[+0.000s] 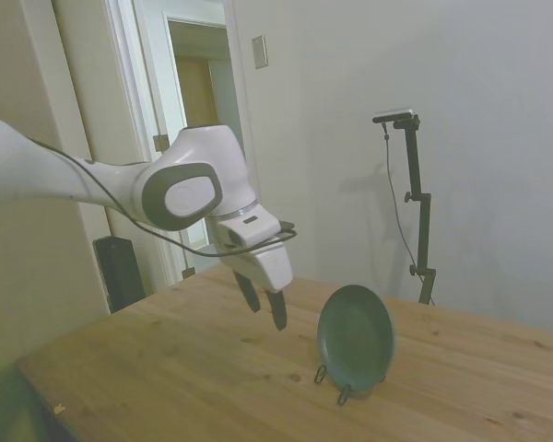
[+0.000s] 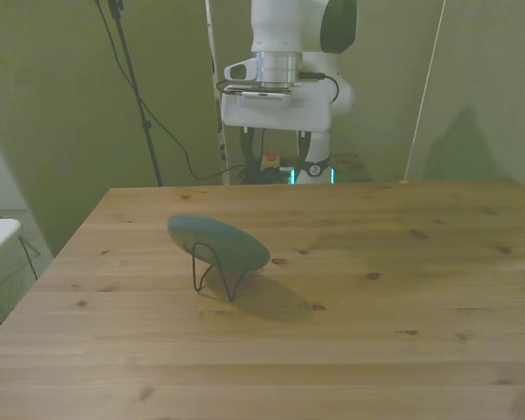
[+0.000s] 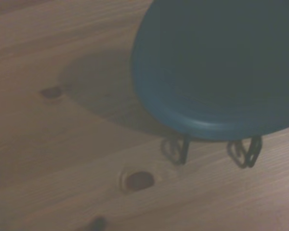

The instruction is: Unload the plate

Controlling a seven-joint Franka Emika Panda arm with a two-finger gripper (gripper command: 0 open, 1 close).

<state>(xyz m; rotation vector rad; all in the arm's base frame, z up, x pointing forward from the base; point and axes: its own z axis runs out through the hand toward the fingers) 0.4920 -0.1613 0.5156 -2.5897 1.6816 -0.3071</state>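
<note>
My end effector hung above the table with fingers spread and nothing in them, near the plate but not touching. The plate leaned on its wire stand. Risk, I judged: a nudge on the rim could tip it off, or drag the light stand along.

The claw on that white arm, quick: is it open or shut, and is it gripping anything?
Gripper: open and empty, hanging above the table short of the plate, which leans on its wire stand.
</note>
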